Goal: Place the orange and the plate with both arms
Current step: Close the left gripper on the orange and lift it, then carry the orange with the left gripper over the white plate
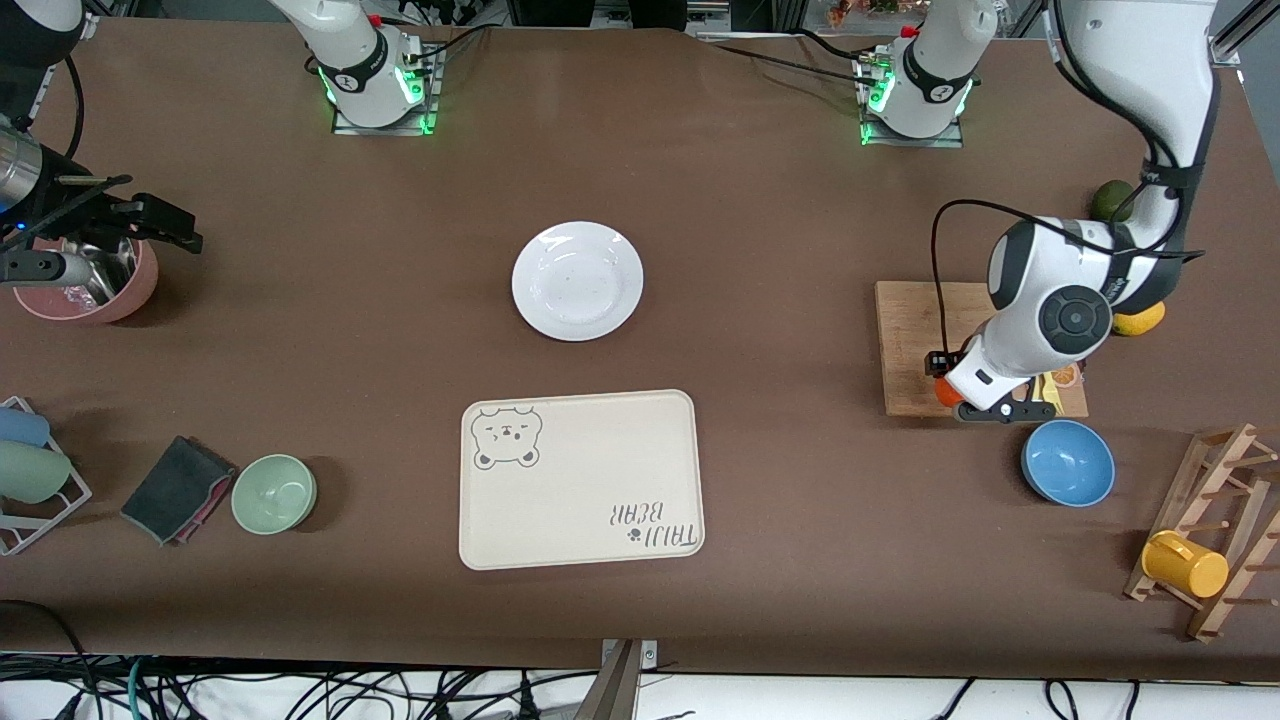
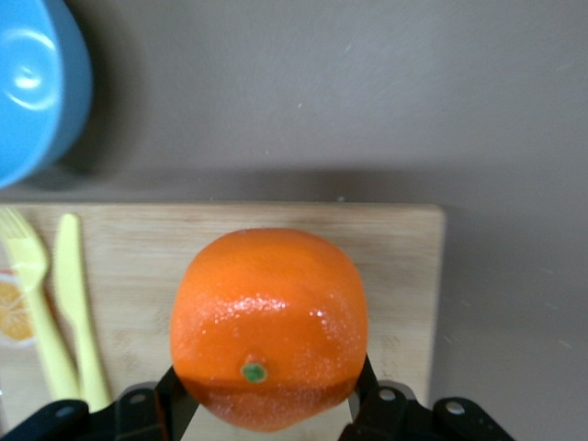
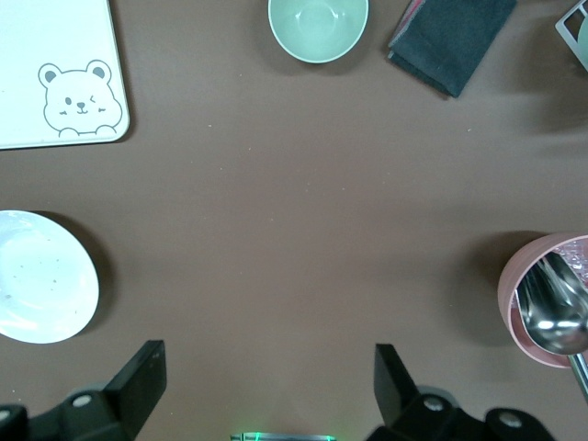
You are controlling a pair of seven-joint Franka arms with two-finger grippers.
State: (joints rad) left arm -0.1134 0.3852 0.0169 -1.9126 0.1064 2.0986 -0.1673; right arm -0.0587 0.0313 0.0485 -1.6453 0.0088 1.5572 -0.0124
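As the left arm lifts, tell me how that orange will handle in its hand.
The orange is round and glossy, so it may slip or twist between the left hand's two narrow fingers. They grip only its lower part, so it could pivot. Dropped on the cutting board, it would probably roll. The right hand waits open.

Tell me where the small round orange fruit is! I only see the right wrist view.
Observer: The small round orange fruit is just above the rectangular wooden cutting board, toward the left arm's end of the table.
Operator: Is anybody holding it?
Observer: Yes, the left gripper is shut on it.
Operator: Where's my gripper?
Observer: The right gripper waits open beside the round pink bowl, at the right arm's end of the table.
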